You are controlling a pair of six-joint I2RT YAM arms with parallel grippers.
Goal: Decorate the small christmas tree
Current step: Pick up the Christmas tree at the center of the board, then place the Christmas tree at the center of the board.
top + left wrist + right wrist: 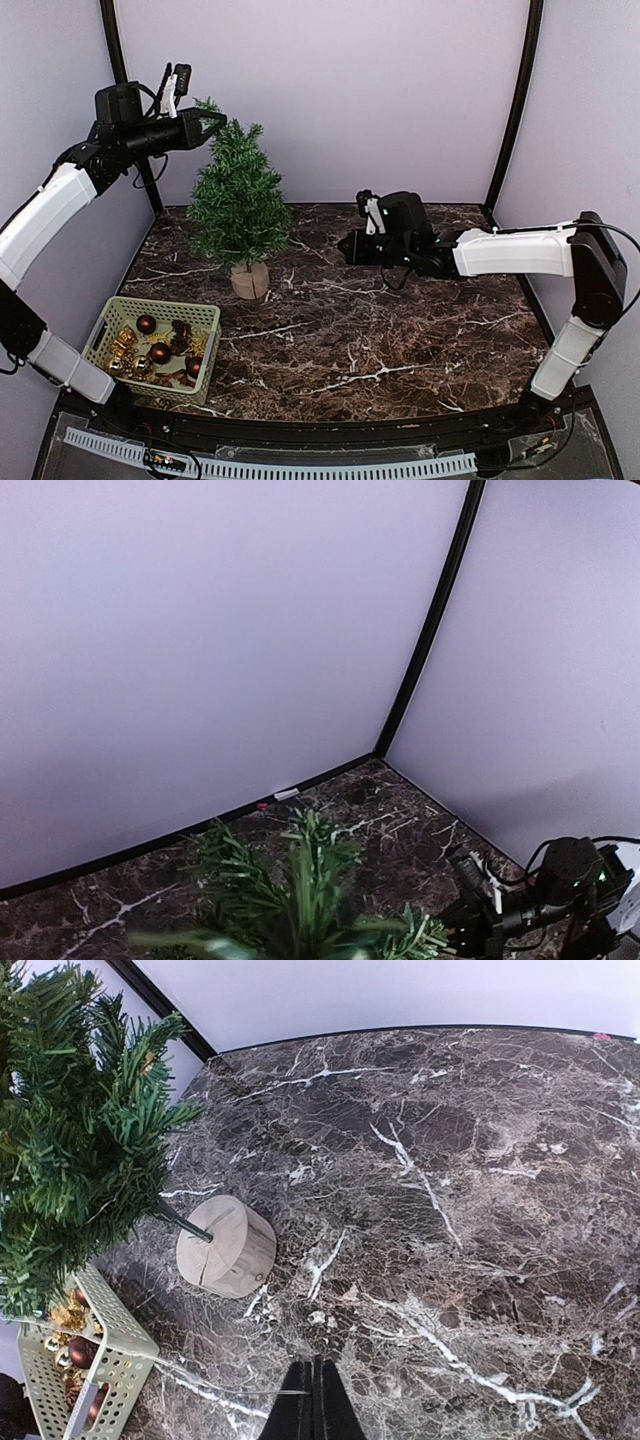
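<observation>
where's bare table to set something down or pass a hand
Bare marble table runs from the small christmas tree and basket rightward, passing under the right gripper. Crowded: the basket's near-left corner and the treetop, by the left gripper.

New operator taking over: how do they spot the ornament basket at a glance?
Start from the dark marble table and go to its near-left corner, in front of the small christmas tree. The basket is pale green with perforated walls, the only container, holding dark red and gold baubles.

Lilac walls (pixel 350 90); black corner posts (pixel 515 100); dark white-veined marble tabletop (pixel 400 330)
</observation>
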